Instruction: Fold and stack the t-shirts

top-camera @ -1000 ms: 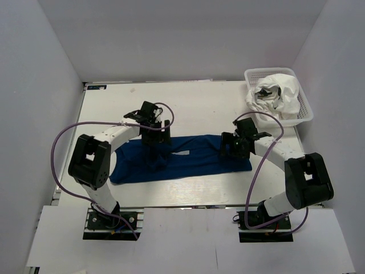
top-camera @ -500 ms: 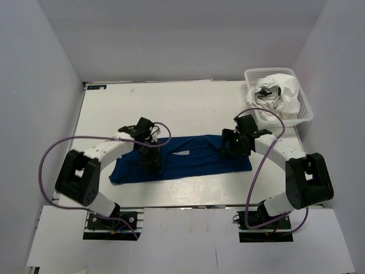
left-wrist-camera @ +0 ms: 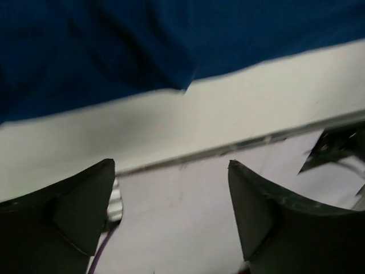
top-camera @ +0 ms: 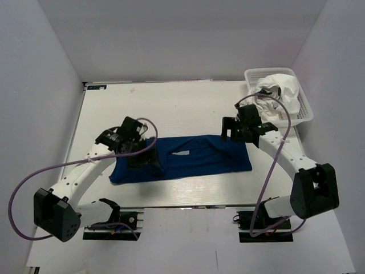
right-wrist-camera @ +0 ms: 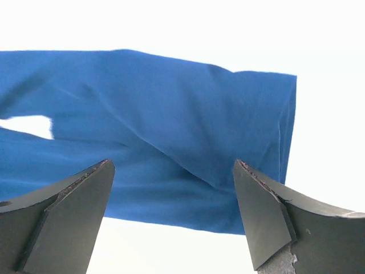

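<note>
1. White flat counter [top-camera: 171, 103], with both arm bases along its near edge.
2. Left claw [left-wrist-camera: 171, 164]: fingers spread wide, nothing pinched between them. From overhead, over the left end of the blue shirt. In its own camera, the cloth's near hem at the top, then a bare strip of counter and the counter's near edge.
3. Navy blue cloth t-shirt [top-camera: 194, 157]: folded into a long band, flat on the counter, running left to right, closer to the near edge than the far one. Small pale mark near its middle.
4. Right claw [right-wrist-camera: 171, 162]: spread wide and empty, over the right end of the navy band by its far hem.
5. White lattice plastic basket [top-camera: 305, 111] at the counter's far right corner, holding a crumpled white cloth t-shirt [top-camera: 282, 91] with dark prints, heaped above the rim, well apart from the navy one.
</note>
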